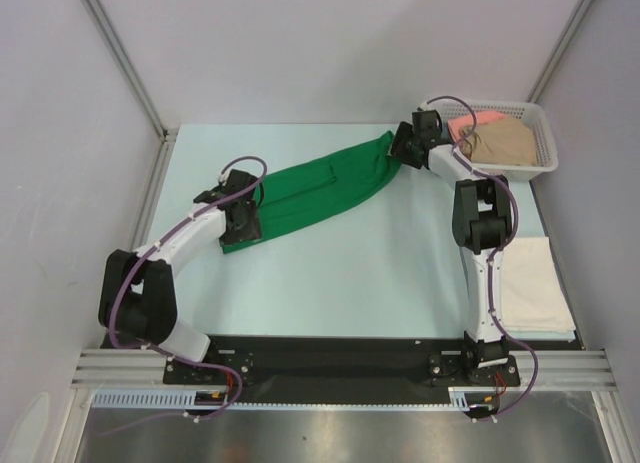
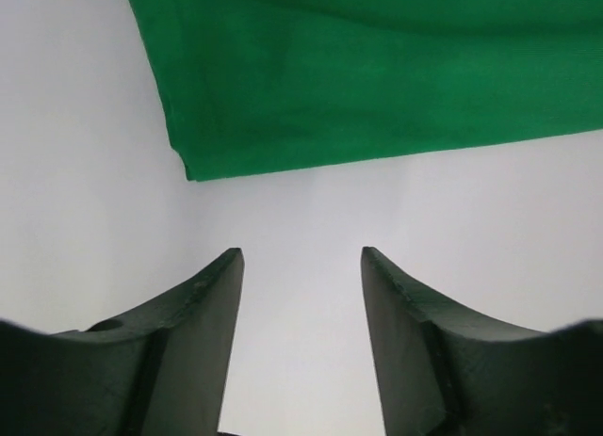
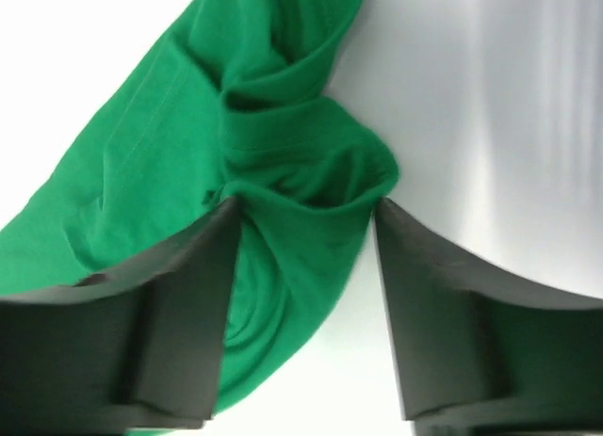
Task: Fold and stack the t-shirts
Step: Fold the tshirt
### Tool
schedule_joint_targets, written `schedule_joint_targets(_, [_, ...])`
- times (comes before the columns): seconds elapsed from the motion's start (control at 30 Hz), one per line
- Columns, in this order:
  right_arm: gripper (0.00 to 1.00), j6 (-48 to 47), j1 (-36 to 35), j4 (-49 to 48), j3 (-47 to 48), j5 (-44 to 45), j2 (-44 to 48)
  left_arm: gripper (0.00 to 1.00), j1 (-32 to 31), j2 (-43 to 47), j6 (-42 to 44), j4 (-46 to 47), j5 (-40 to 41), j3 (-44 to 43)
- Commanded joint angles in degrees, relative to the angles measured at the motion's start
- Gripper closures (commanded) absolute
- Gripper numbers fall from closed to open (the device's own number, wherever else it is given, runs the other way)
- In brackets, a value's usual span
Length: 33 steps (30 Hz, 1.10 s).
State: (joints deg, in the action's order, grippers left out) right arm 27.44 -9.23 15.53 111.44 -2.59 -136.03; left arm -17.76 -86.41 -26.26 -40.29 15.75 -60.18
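A bright green t-shirt (image 1: 320,188) lies bunched in a long diagonal band across the table. My left gripper (image 1: 241,238) stands at its lower left end. In the left wrist view this gripper (image 2: 301,257) is open and empty, with the green t-shirt's (image 2: 377,69) hem just beyond the fingertips. My right gripper (image 1: 400,149) is at the shirt's upper right end. It is open (image 3: 306,205), and a crumpled fold of the green t-shirt (image 3: 301,257) lies loosely between the fingers. A cream-white t-shirt (image 1: 535,283) lies folded at the right edge.
A white mesh basket (image 1: 546,133) at the back right holds a salmon-pink t-shirt (image 1: 470,123) and a tan t-shirt (image 1: 505,141). Grey walls close in the left, back and right sides. The arm bases sit on the black rail along the near edge.
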Motion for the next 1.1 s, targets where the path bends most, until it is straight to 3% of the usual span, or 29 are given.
schedule_joint_targets(0.0, [0.34, -1.0, -0.6, 1.2, -2.2, 2.6, 5.8, 0.43, 3.2, 0.9, -4.7, -1.4, -1.7, 0.3])
schedule_joint_targets(0.07, [0.21, -1.2, -0.6, 5.6, -1.0, 2.6, 6.6, 0.48, 5.8, 1.3, -5.9, -0.5, -4.4, 2.6])
schedule_joint_targets(0.23, [0.05, -2.6, 0.4, 21.2, 10.3, 2.9, 6.6, 0.46, 11.8, 1.9, -8.9, 0.0, -6.9, 4.8])
schedule_joint_targets(0.4, [0.03, -2.9, 0.9, 26.5, 8.3, 5.0, 14.2, 0.50, 20.5, 2.0, -12.2, 5.5, -13.6, 8.3])
schedule_joint_targets(0.53, [0.01, -3.4, 0.3, 28.9, 5.6, 3.3, 20.5, 0.48, 21.4, 0.5, -13.2, 7.9, -15.2, 8.1])
schedule_joint_targets(0.67, [0.00, -3.8, -1.7, 26.0, -5.8, -2.1, 29.4, 0.46, 22.4, -1.3, -14.1, 10.1, -15.3, 7.5])
schedule_joint_targets(0.9, [0.00, -4.3, -3.8, 24.1, -16.8, -4.2, 38.9, 0.48, 22.9, -6.7, -16.5, 7.9, -16.4, 5.1])
schedule_joint_targets(0.97, [0.00, -4.6, -3.8, 24.4, -17.7, -4.3, 40.1, 0.49, 23.1, -7.5, -17.2, 8.1, -15.9, 5.2])
schedule_joint_targets(1.07, [0.01, -5.1, -3.8, 24.1, -19.1, -4.1, 42.5, 0.60, 23.1, -10.3, -17.7, 7.4, -15.9, 4.1])
